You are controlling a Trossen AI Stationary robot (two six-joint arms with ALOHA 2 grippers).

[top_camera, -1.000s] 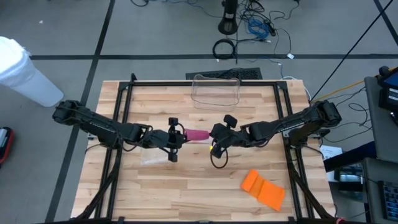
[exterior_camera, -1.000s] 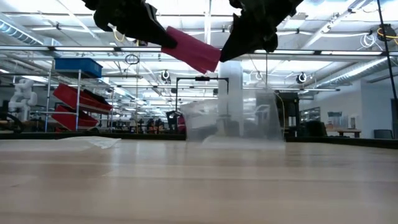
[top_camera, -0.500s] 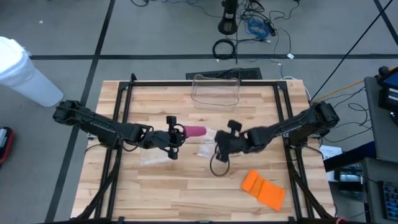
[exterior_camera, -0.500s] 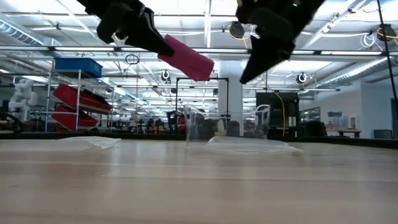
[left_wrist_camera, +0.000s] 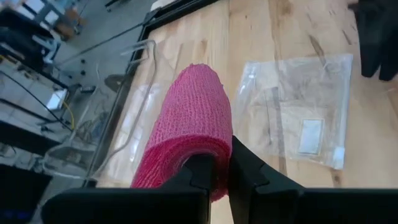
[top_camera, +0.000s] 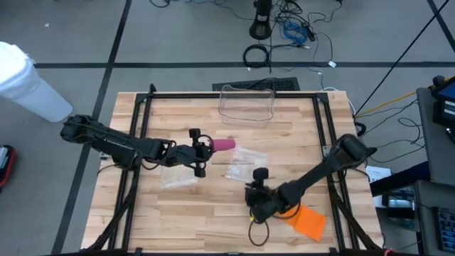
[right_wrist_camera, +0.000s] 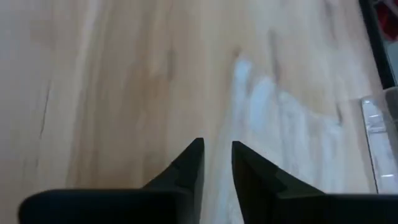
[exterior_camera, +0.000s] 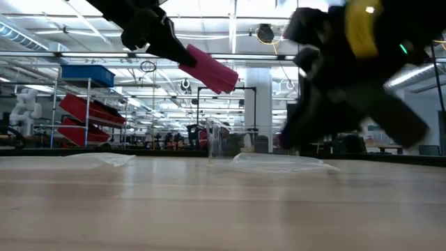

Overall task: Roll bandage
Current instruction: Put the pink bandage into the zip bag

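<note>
The pink bandage roll point(top_camera: 224, 145) is held off the wooden table point(top_camera: 213, 220) by the left gripper point(top_camera: 201, 150), near the table's middle; in the left wrist view the two dark fingers point(left_wrist_camera: 202, 171) are seen pressed against the near end of the roll point(left_wrist_camera: 193, 134), with the roll's rim pinched between them. In the low view the roll point(exterior_camera: 209, 69) is seen well above the tabletop, tilted, with its free end lower and pointing away from the left gripper point(exterior_camera: 164, 43). Two clear plastic wrappers lie flat on the wood — one point(top_camera: 245, 163) just beside the roll toward the right arm's side, the other point(top_camera: 178, 181) below the left arm. A clear plastic bin point(top_camera: 247, 104) stands at the table's far edge, well apart from both grippers. The right gripper point(top_camera: 256, 206) is placed low over the near part of the table, beside an orange folded object point(top_camera: 304, 217) that is partly covered by the arm. In the right wrist view its fingers point(right_wrist_camera: 189, 165) are shown slightly parted with the blurred edge of a clear plastic wrapper on the wood seen between them — nothing is held. In the low view the right arm point(exterior_camera: 348, 70) appears as a large dark blurred mass close to the camera.
</note>
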